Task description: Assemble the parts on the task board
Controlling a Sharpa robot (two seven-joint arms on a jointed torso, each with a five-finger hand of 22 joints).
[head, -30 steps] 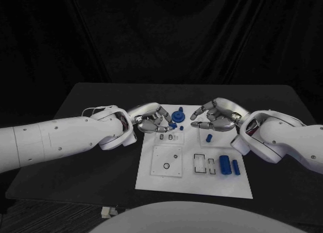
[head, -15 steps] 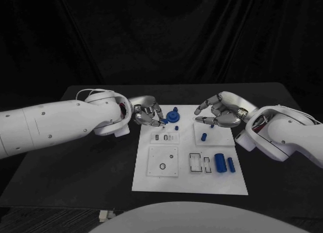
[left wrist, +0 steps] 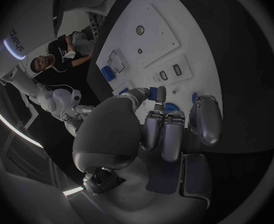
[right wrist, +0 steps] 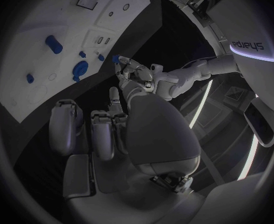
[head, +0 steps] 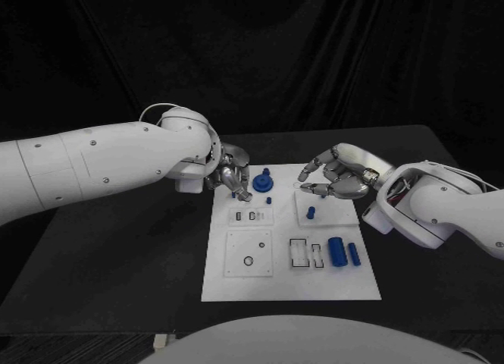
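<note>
Two blue parts lie side by side at the near right of the task board [head: 290,288], a thick blue cylinder [head: 338,250] and a slim blue bar [head: 355,254]. They sit just beside a pair of open rectangular slots [head: 298,252], probably staged there to go into them. The board itself lies flat in the middle of the black tabletop [head: 120,258].

Further back, a blue peg [head: 312,213] stands upright in the right-hand sub-plate and looks already seated. Beyond it, on the left side, a short blue stub [head: 268,200] stands near a round blue part [head: 263,182] at the far edge.

The left robot hand [head: 232,180] hangs over the board's far left corner, just beside that round part. Its fingers are drawn together, and the right wrist view shows a small blue piece [right wrist: 116,59] pinched at the fingertips, pointed down toward the board, presumably for insertion.

The right robot hand [head: 337,180] hovers above the far right of the board. Its fingers are curved and nearly closed, holding nothing and touching no part, likely waiting clear.
</note>
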